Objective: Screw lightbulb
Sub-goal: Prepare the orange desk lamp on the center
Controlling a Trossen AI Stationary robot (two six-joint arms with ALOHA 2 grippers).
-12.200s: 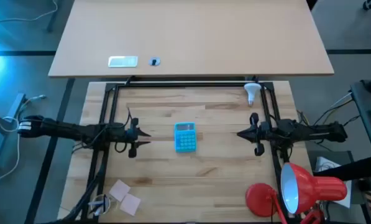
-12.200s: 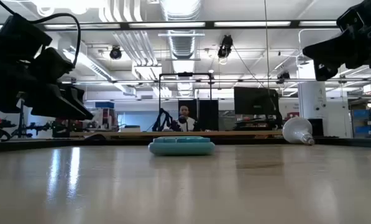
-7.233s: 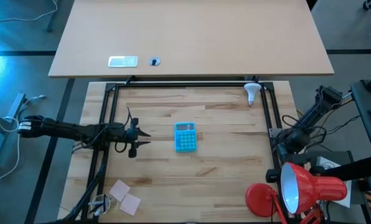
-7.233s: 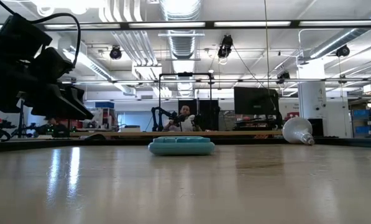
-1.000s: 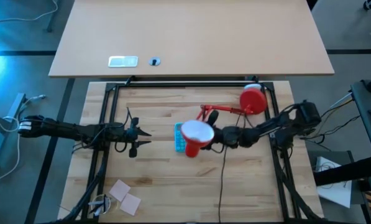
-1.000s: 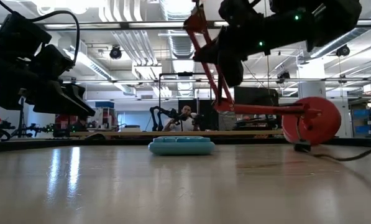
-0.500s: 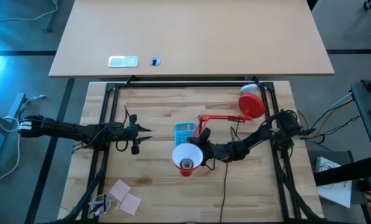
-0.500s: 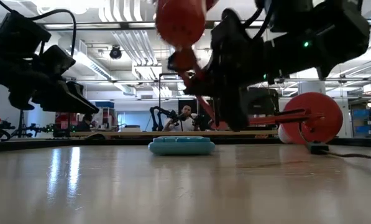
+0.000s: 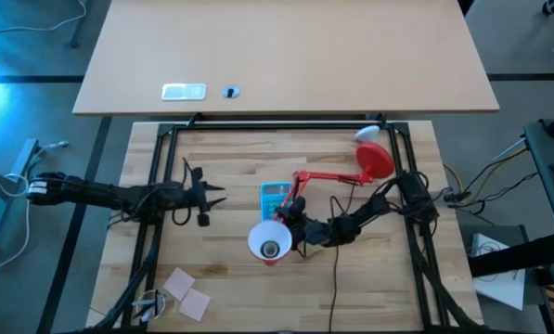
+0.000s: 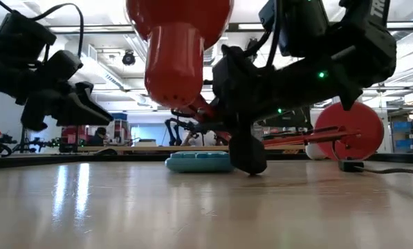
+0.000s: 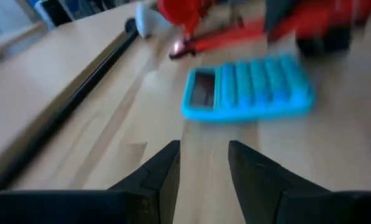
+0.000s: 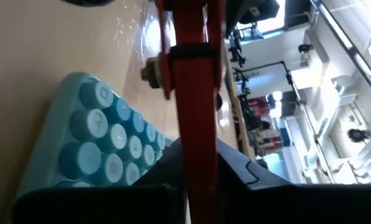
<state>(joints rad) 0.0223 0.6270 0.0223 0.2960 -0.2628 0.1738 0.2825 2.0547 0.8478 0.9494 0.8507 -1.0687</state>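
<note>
The red desk lamp has its round base [image 9: 375, 160] at the far right, its jointed arm [image 9: 328, 176] running left, and its shade [image 9: 270, 244] mid-table with the white inside facing up. My right gripper [image 9: 301, 228] is shut on the lamp's arm just beside the shade. The white lightbulb [image 9: 367, 134] lies on the table behind the base, partly hidden by it. My left gripper [image 9: 208, 195] hovers open left of the blue calculator [image 9: 277, 193], holding nothing. My right gripper pinches the lamp's red arm [image 12: 197, 134] between its two fingers, close to the shade's neck. The fingers come in roughly level from the table's right. The shade [image 10: 178, 41] is lifted clear with its opening up, while the base [image 10: 351, 131] stands tipped at the far right.
The lamp's black cord [image 9: 335, 278] trails to the near edge. The calculator [image 11: 247, 87] lies under the lamp's arm. Pink sticky notes [image 9: 187, 292] lie near left. A black frame rail [image 9: 286, 127] runs along the table's far side.
My right gripper has carried the shade toward the near edge and a little left, off the calculator. The shade has turned until its opening faces up. The lamp's base has stayed at the far right, tipping somewhat.
</note>
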